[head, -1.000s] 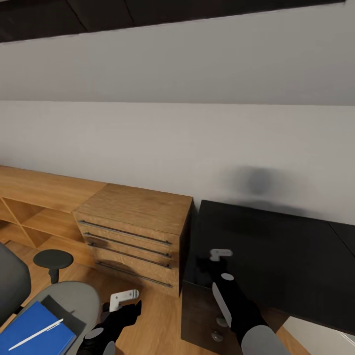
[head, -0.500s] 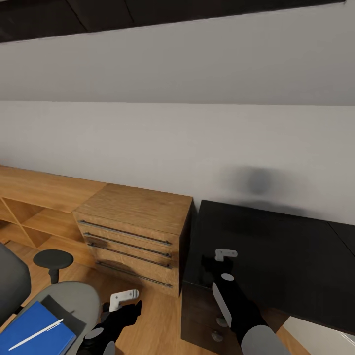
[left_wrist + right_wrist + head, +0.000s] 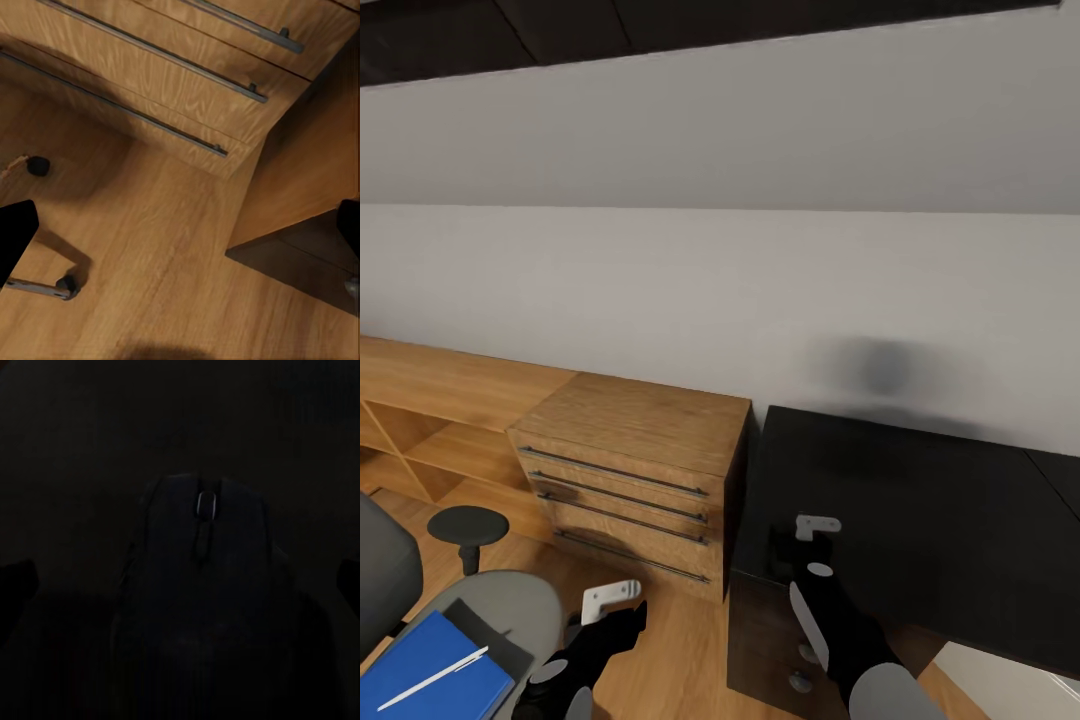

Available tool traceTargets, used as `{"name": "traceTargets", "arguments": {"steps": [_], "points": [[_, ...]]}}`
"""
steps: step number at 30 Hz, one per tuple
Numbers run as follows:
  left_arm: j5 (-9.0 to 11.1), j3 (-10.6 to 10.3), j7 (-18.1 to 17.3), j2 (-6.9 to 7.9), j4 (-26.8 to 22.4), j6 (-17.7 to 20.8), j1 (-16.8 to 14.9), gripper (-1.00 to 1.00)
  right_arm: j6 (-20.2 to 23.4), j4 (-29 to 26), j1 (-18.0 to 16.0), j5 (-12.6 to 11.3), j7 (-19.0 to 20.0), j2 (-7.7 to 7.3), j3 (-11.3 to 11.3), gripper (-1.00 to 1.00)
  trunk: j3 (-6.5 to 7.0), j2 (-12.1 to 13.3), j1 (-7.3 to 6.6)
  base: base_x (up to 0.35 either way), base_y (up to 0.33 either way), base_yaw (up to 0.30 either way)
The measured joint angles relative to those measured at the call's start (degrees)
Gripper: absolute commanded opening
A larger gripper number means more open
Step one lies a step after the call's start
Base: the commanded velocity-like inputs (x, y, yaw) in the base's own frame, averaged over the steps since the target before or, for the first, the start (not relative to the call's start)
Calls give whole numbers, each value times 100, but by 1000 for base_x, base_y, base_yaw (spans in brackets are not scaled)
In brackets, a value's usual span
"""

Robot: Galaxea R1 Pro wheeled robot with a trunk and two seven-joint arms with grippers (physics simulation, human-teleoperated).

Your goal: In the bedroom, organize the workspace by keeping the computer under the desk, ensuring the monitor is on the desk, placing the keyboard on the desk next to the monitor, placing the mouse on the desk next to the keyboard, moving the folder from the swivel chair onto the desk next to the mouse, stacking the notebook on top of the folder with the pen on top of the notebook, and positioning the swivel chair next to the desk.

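A dark mouse (image 3: 202,562) lies on the glossy black desk (image 3: 920,510), near its left front corner. My right gripper (image 3: 788,545) hangs open over it; its fingertips (image 3: 15,585) stand wide apart on either side of the mouse without touching it. At the lower left, the grey swivel chair (image 3: 520,600) holds the blue folder (image 3: 420,655), with a white pen (image 3: 432,678) on top and a dark notebook corner (image 3: 490,630) showing beneath. My left gripper (image 3: 625,622) is open over the wood floor (image 3: 150,247), between chair and desk.
A light-wood drawer cabinet (image 3: 630,470) stands against the desk's left side, with low wooden shelving (image 3: 430,400) further left. A black drawer unit (image 3: 760,640) sits under the desk corner. The chair's armrest (image 3: 467,525) and a castor leg (image 3: 45,286) are close to my left arm.
My right gripper has drawn back slightly toward me over the desk corner. My left gripper has risen a little. The chair and its load have stayed put.
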Motion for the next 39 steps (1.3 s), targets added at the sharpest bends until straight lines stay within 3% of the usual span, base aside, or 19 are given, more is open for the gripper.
{"name": "traceTargets", "arguments": {"steps": [14, 15, 39], "points": [[33, 1, -4, 0, -265, 15, 0, 100, -27, 134, -11, -17, 11, 0, -25, 100, 1, -1, -1, 0, 0, 0], [33, 1, -5, 0, -270, 15, 0, 100, -27, 133, -11, -22, 15, 0, -39, -100, 1, -1, -1, 0, 0, 0], [35, 2, -6, 0, -289, 16, 4, 100, -35, 131, -12, 33, -13, 0, -78, -100, 1, -1, -1, 0, 0, 0]]}}
